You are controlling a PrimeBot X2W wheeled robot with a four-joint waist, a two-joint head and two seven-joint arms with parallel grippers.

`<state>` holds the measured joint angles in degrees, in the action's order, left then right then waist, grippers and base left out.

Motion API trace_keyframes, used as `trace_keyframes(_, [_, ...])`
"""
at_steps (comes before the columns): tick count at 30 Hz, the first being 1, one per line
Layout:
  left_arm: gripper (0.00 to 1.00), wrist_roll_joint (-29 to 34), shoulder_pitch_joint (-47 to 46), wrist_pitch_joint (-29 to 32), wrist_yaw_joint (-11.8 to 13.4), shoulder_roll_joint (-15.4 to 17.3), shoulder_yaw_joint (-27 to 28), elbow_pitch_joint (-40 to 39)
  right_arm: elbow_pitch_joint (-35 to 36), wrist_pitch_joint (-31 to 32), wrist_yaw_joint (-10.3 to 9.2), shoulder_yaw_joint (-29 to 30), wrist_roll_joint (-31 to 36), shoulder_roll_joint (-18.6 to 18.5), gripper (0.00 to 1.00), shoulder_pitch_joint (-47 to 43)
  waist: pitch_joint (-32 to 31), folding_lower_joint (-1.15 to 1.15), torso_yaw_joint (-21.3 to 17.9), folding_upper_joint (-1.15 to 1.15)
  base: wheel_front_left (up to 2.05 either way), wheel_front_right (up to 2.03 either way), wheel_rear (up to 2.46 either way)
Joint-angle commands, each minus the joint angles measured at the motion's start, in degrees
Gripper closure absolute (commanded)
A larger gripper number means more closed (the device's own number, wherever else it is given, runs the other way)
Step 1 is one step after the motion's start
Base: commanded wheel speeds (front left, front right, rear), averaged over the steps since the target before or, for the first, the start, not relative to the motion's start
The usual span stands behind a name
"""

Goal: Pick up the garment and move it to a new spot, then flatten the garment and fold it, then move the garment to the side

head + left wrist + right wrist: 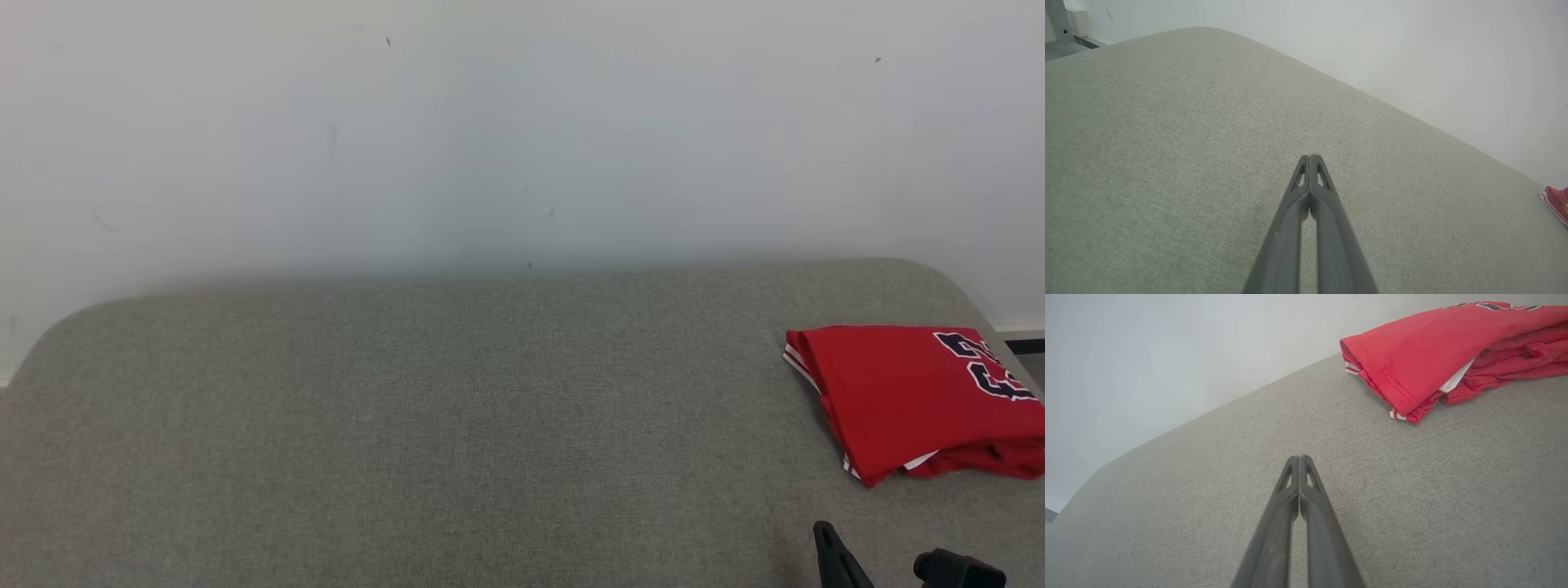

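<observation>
Grey fabric-covered surface (408, 425), rounded far corners, against plain white wall (490, 122); soft even light.

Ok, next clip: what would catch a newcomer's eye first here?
A folded red shirt with dark lettering lies at the right end of the grey cushion, before a white wall. The left gripper and the right gripper are shut, holding nothing, above the cushion.

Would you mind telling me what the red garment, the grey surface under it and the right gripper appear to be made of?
Red garment: soft knit fabric, matte, with stitched hems and white trim; probably a jersey.
Grey surface: woven upholstery cloth, matte, with a fine flecked weave.
Right gripper: dark matte plastic, likely, with cut-out slots near the tips.
</observation>
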<state>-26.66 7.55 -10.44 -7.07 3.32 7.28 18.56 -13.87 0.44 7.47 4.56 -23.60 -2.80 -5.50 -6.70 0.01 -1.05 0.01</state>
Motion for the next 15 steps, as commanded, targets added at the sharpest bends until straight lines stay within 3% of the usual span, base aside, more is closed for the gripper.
trace_keyframes(1, [1.00,-2.24,-1.98,0.37,-0.10,0.17,-0.07,-1.06,0.99,0.00,0.01,0.16,-2.34,-0.09,1.00,1.97,0.08,-0.01,0.02,-0.01,0.00,0.00,0.00])
trace_keyframes(15, [1.00,-14.73,-4.66,3.51,-0.18,0.06,-0.57,-1.55,1.04,1.10,0.01,0.72,-15.38,-0.09,1.00,3.76,0.95,-0.01,0.15,-0.01,0.00,0.00,0.00])
